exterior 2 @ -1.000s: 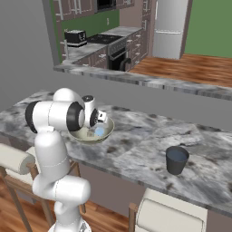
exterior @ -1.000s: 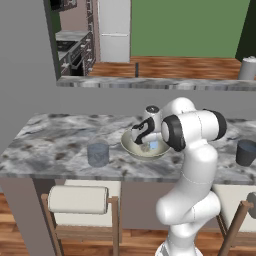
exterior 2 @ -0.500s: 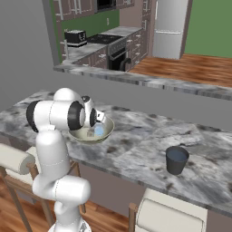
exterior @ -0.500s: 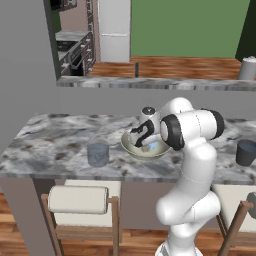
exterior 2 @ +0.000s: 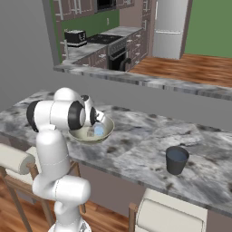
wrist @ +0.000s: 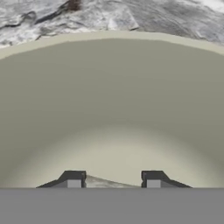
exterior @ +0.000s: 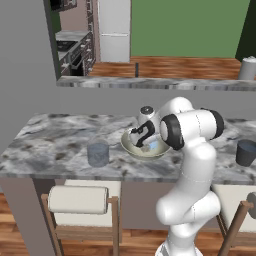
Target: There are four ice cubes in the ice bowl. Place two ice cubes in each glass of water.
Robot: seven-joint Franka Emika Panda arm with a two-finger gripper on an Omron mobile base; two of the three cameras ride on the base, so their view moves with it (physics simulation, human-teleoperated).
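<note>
Ice bowl (exterior: 131, 148) mid-counter; its curved wall (wrist: 109, 87) fills the view ahead of the gripper (wrist: 113, 183), counter beyond the far rim. Marble counter (exterior: 50, 145) bare toward left end apart from one tumbler (exterior: 98, 154) near front edge. Second tumbler (exterior 2: 176, 160) near right end, well apart.

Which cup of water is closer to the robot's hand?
The lighter blue-grey glass, just left of the ice bowl where the gripper reaches. The darker glass stands farther off.
</note>
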